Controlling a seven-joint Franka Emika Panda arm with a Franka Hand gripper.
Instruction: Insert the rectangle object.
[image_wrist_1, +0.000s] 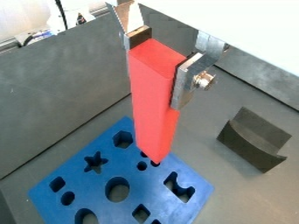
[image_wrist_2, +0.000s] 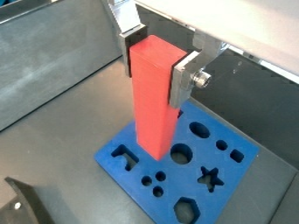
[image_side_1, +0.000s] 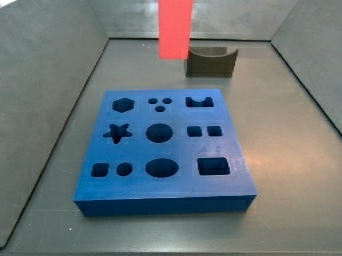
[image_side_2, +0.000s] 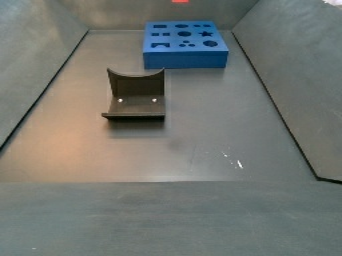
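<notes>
Red, smooth rectangular block (image_wrist_1: 155, 101) hangs upright, clamped between the gripper (image_wrist_1: 162, 66) fingers, above the blue board with shaped holes (image_wrist_2: 222, 188). Grasp and lift appear complete; alignment, lowering and insertion remain.

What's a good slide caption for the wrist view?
Gripper holds the red block upright above the blue board.

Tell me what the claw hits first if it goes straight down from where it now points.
The claw is shut on the tall red rectangular block, whose lower end would likely meet the blue board with shaped holes first; whether it lines up with a hole is unclear.
</notes>
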